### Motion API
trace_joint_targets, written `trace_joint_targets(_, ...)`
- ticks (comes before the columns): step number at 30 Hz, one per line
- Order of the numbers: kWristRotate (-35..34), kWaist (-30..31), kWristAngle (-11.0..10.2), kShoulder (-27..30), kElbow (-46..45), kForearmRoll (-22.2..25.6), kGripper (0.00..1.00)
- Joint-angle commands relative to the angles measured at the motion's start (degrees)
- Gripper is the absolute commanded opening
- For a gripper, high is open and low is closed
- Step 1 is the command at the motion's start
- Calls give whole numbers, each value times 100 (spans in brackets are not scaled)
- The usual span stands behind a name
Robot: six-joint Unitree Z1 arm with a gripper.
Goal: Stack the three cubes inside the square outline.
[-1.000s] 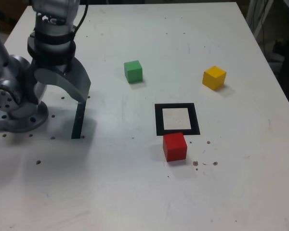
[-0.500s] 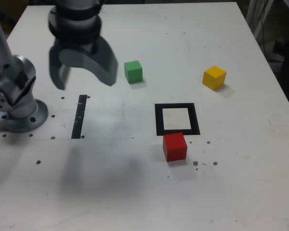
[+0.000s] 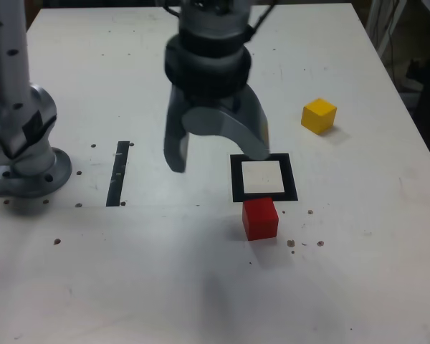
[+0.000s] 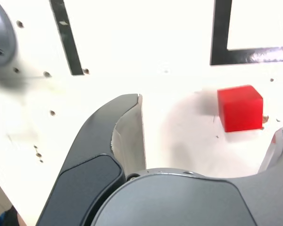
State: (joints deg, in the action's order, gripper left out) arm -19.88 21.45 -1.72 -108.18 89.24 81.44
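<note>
The end effector is released and empty, above the bench in the upper middle of the exterior view. The red cube sits right of centre, just below the square outline; the yellow cube sits upper right. No green cube is visible. Risk: a descent off line could land a finger on the red cube; a low sideways sweep could shove it. Surface: white, marked with small dark holes and a black strip at left. Room: dark beyond the bench at right.
</note>
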Motion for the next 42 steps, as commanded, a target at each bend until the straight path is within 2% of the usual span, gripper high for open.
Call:
trace_joint_targets(1,-7,6,46,-191,93,28,96)
trace_joint_targets(9,115,8,169,-872,343,-153,97)
trace_joint_targets(15,255,8,161,-1160,458,-321,99)
trace_joint_targets(19,258,8,252,-1394,462,-411,97)
trace_joint_targets(23,255,8,337,-1545,478,-425,91)
trace_joint_targets(30,247,7,338,-1670,519,-495,81)
trace_joint_targets(36,291,-7,211,-1773,566,-679,62)
trace_joint_targets(42,291,-12,189,-1779,560,-827,51)
